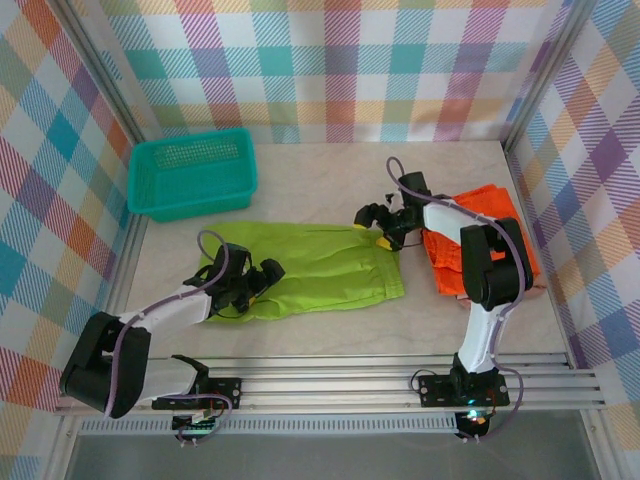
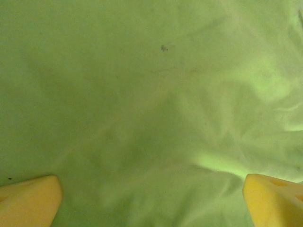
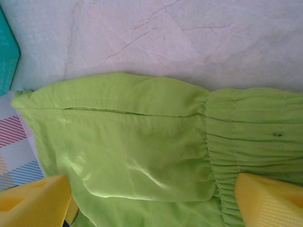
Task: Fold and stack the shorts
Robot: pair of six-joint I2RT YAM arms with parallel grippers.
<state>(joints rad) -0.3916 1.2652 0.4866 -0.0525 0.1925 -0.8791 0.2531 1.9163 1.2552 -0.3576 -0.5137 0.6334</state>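
The lime green shorts (image 1: 325,265) lie spread flat in the middle of the table, waistband to the right. My left gripper (image 1: 262,279) hovers over their lower left part. It is open, its yellow fingertips (image 2: 29,201) wide apart over plain green cloth (image 2: 151,109). My right gripper (image 1: 379,226) is at the shorts' upper right corner, also open. Its fingertips (image 3: 271,201) straddle the gathered waistband (image 3: 251,127) and a folded flap of cloth (image 3: 132,151). Nothing is pinched in either gripper. The orange shorts (image 1: 490,215) lie folded at the right, partly under the right arm.
A teal mesh basket (image 1: 190,175) stands at the back left, and its corner (image 3: 6,56) shows in the right wrist view. Checked walls close in the table on three sides. Bare pale tabletop (image 1: 320,170) runs behind the green shorts and along the front (image 1: 330,335).
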